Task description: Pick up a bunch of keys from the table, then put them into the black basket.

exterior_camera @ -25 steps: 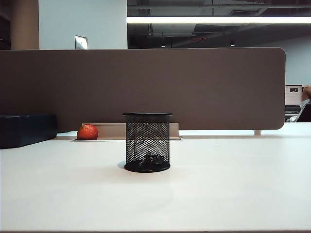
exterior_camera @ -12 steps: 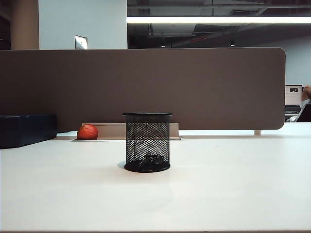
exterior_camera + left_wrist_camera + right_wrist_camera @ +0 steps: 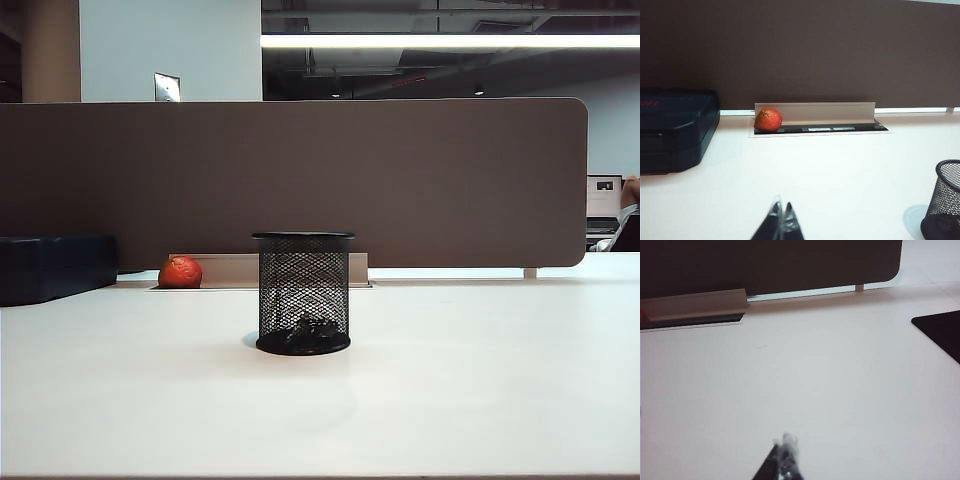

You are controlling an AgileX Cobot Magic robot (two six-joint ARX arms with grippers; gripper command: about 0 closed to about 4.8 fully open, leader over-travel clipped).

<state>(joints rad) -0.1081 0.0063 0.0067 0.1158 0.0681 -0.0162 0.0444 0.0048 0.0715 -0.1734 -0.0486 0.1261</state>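
Observation:
The black basket [image 3: 303, 292] stands upright in the middle of the white table [image 3: 480, 380]. A dark heap, the bunch of keys [image 3: 305, 329], lies on its floor behind the mesh. The left wrist view catches the basket [image 3: 945, 200] at its edge. My left gripper [image 3: 782, 210] is shut and empty, hovering over bare table short of the basket. My right gripper [image 3: 784, 446] is shut too, with nothing in it, over bare table. Neither arm shows in the exterior view.
An orange round fruit [image 3: 180, 271] sits in a cable slot [image 3: 815, 127] by the brown partition [image 3: 300, 180]. A dark blue flat box [image 3: 55, 266] lies at the far left. A black mat corner [image 3: 942, 332] shows in the right wrist view.

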